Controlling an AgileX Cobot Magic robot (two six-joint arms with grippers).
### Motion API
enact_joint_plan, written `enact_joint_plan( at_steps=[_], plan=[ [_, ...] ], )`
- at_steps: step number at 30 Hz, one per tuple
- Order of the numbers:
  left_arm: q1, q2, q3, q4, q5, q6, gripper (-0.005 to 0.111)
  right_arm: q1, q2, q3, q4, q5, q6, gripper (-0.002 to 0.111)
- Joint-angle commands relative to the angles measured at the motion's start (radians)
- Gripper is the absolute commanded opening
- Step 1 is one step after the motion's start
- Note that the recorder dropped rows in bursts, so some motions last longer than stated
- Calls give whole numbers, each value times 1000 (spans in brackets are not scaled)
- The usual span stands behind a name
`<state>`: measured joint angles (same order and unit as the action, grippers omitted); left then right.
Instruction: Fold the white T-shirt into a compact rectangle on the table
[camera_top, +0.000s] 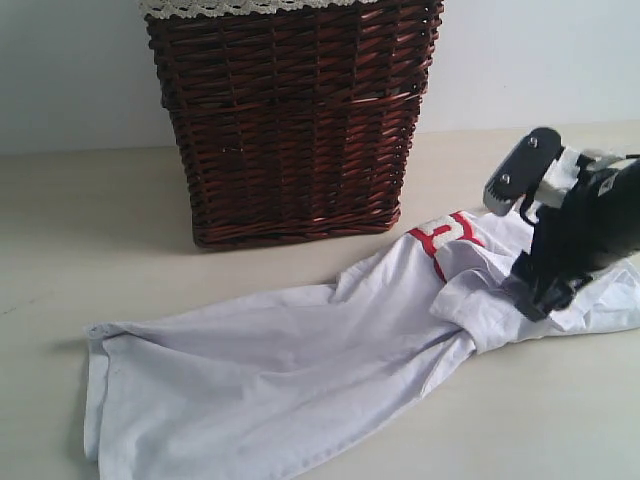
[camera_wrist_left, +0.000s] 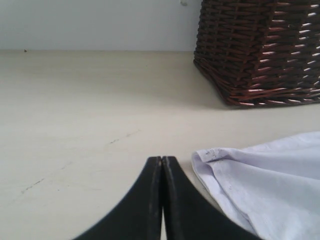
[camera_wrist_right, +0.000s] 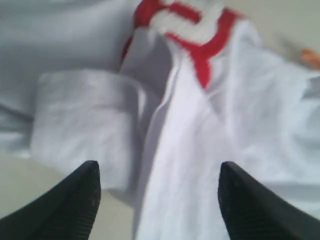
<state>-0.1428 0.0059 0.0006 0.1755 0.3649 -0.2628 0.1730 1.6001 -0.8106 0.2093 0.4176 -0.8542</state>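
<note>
Parted wide with nothing clamped between them: right fingers (camera_wrist_right: 75, 202), poised directly above the white T-shirt (camera_top: 300, 370). Beneath them, a bunched fold of sleeve and chest cloth, just beside the fuzzy red-outlined lettering (camera_wrist_right: 190, 25). Hard to tell from the blurred wrist view whether resting on the cloth or just clear of it. Pressed flat together and gripping nothing: left fingers (camera_wrist_left: 150, 200), well above the bare bench (camera_wrist_left: 75, 100). Lower down, and apart, the shirt's hem corner.

Lying crumpled on the bench, not yet folded into a rectangle. Long axis diagonal in the exterior view, with the hem end toward the near left. Chest and collar end toward the far right, under the black right arm (camera_top: 590, 220). Fairly flat and wide through the lower body, with soft creases running lengthwise. Twisted narrower and heaped at the upper part, one sleeve doubled over on itself. Lettering facing up, only partly showing among the folds.

Pale beige and matte underfoot of it all, smooth apart from a few faint scuffs near the left fingers. Behind the shirt's middle, near it, a dark brown wicker basket (camera_top: 295, 120) standing upright. At its rim, a lace-trimmed liner (camera_top: 240, 7). Beyond the bench, a plain pale wall (camera_top: 70, 70).
</note>
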Motion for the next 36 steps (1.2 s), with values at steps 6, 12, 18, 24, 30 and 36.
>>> enact_joint_plan(
  at_steps=[6,12,18,24,30,36],
  plan=[
    [-6,-6,-1,-5,-8,-1,1,0,121,27,-47,-103,-8,58],
    [-6,-6,-1,-5,-8,-1,1,0,131,27,-55,-180,-4,12],
    [-6,-6,-1,-5,-8,-1,1,0,131,27,-52,-17,-45,0],
    [-6,-6,-1,-5,-8,-1,1,0,88,27,75,413,-381,0],
    [-6,-6,-1,-5,-8,-1,1,0,-4,-13,16,219,-253,0],
    [-6,-6,-1,-5,-8,-1,1,0,33,-58,-298,-83,70,0]
  ],
)
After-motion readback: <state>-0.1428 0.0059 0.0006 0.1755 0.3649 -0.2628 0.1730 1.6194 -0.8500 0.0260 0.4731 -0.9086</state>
